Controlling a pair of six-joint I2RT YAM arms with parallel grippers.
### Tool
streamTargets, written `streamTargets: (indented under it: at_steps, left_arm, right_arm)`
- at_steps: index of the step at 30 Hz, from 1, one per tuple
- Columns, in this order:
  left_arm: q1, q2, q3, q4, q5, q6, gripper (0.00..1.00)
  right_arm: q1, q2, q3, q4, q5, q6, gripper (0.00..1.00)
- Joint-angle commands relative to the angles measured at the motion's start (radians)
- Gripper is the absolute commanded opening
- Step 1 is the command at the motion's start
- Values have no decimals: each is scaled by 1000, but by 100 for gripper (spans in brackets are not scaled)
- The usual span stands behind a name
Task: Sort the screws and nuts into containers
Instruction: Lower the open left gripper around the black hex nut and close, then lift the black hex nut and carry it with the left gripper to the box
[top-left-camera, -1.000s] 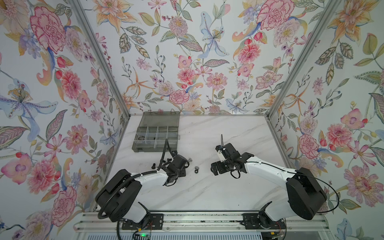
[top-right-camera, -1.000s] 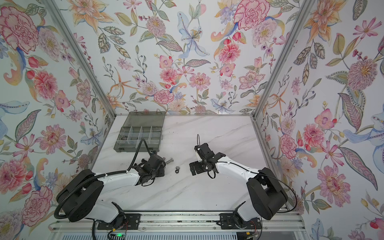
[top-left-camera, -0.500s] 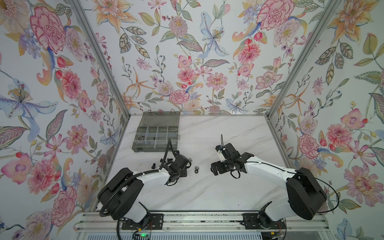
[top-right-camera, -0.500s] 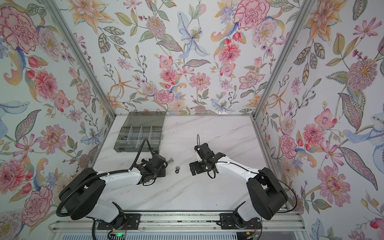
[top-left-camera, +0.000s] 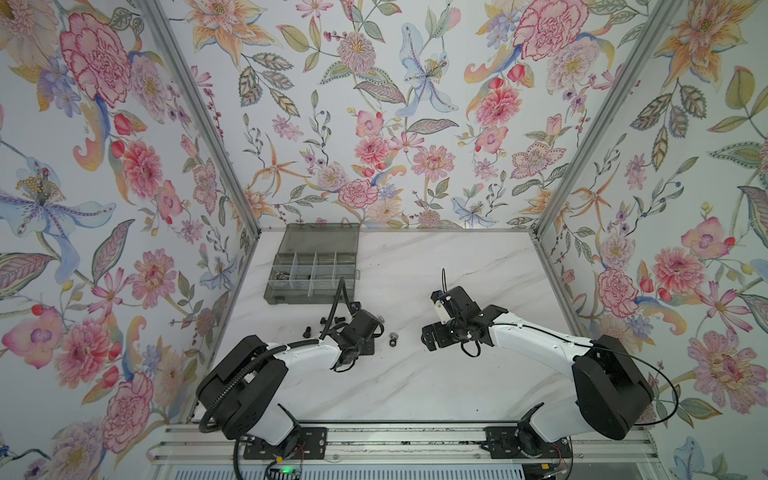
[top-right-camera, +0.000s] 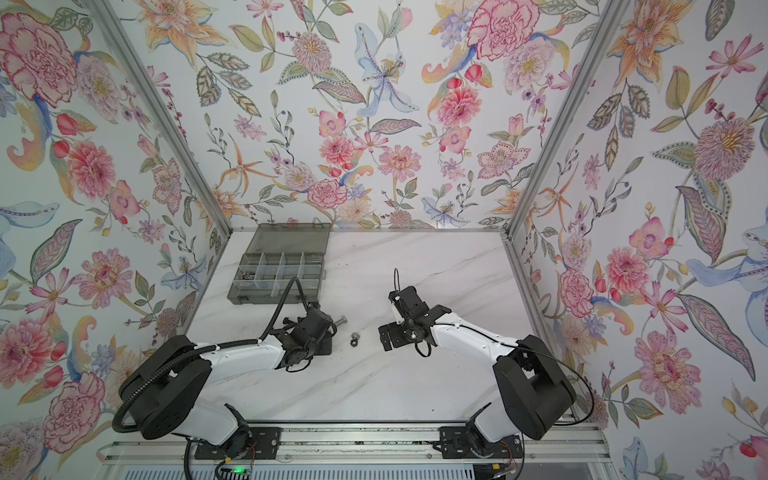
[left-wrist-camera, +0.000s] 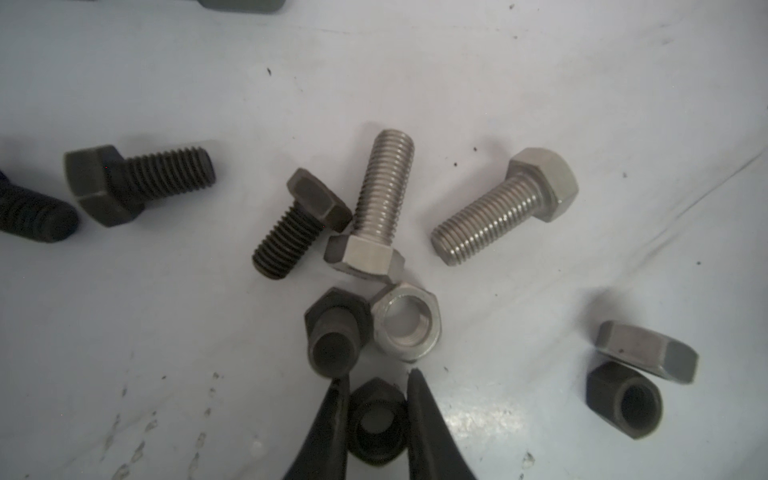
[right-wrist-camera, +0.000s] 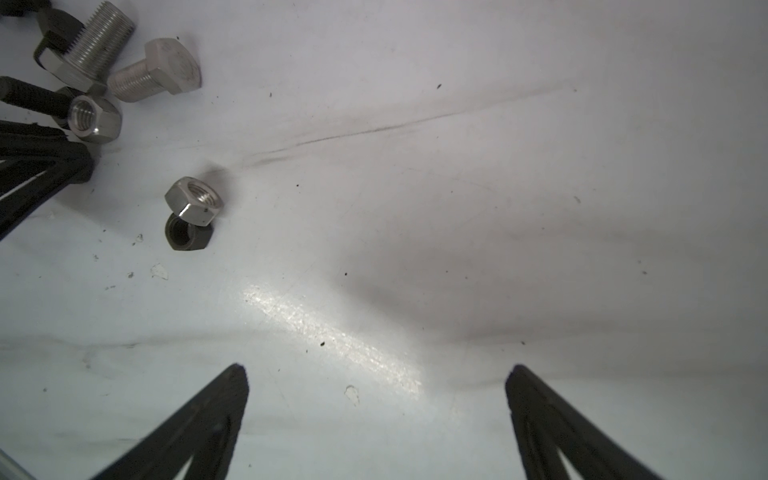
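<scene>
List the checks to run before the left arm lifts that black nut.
1. Grip: black nut touched on both sides by left gripper: ok.
2. Neighbours: upright black bolt and silver nut clear of the fingertips: cannot tell, both very close.
3. Destination: box lid open: ok.
4. Cell for nuts: cannot tell, contents too small.
5. Other arm: right gripper open, empty, off to the side: ok.
</scene>
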Motion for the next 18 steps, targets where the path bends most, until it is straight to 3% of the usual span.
streamTargets:
  at_steps: [1, 10, 13, 18]
  left_arm:
    - [-18, 14, -9, -116, 17, 9, 2]
    - [8, -203, 93, -258, -5, 92, 0]
    - [86, -293, 135, -282, -2, 149, 0]
    - [317, -331, 239, -277, 6, 275, 0]
  right_arm:
    - [-5, -7, -10, -11, 6, -2, 99]
    - [-5, -26, -18, -11, 7, -2, 99]
    - [-6, -28, -20, -11, 6, -2, 99]
    - [-5, -27, -17, -11, 3, -2, 99]
